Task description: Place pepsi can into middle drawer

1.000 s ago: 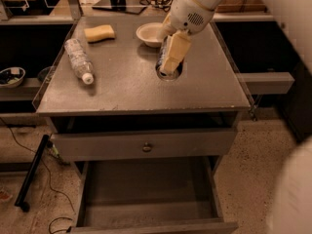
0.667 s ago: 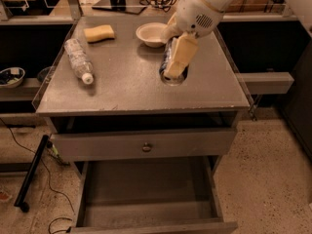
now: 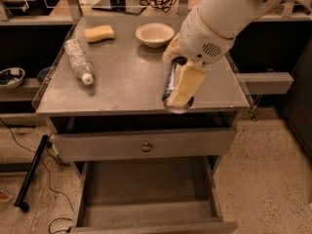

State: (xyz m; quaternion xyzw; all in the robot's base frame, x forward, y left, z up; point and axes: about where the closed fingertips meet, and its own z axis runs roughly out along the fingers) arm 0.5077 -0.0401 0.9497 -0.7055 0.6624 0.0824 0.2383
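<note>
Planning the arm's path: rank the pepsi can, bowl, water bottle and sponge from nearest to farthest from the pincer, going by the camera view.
The pincer hangs over the front right of the tabletop.
1. pepsi can: clamped in the pincer itself.
2. bowl: just behind it, back centre.
3. water bottle: lying on the left side, cap toward the front.
4. sponge: back left.

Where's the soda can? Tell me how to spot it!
Look at the front right edge of the grey table. There the gripper is closed around the pepsi can. It is dark blue with a silver end, unlike the clear plastic bottle lying at the left.
</note>
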